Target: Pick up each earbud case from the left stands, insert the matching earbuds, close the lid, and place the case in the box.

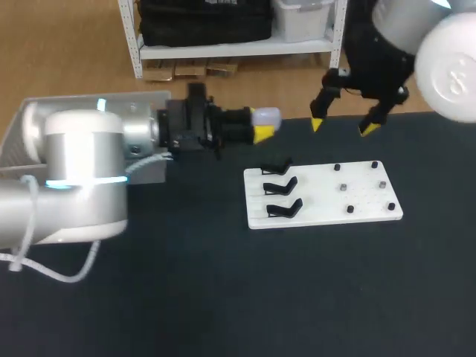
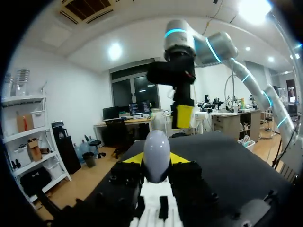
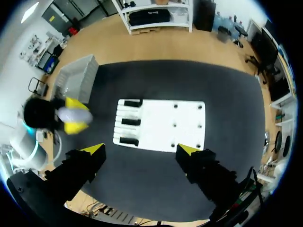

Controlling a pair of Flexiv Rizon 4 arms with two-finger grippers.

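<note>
My left gripper (image 1: 262,128) is shut on a pale, rounded earbud case (image 1: 266,117), held in the air near the left end of the white board (image 1: 327,195). In the left wrist view the case (image 2: 156,152) stands upright with its lid closed between the yellow fingertips (image 2: 134,157). My right gripper (image 1: 343,126) hangs open above the board's far edge, holding nothing. Seen from the right wrist, its fingers (image 3: 93,150) spread wide over the board (image 3: 163,126), with the case (image 3: 70,115) off to one side. Three black stands (image 1: 281,186) on the board's left part carry nothing.
Several small dark pegs (image 1: 362,187) dot the board's right part. A grey box (image 3: 75,78) sits at the table's far left edge, partly hidden behind my left arm (image 1: 82,171) in the head view. Dark mat (image 1: 297,297) stretches in front of the board.
</note>
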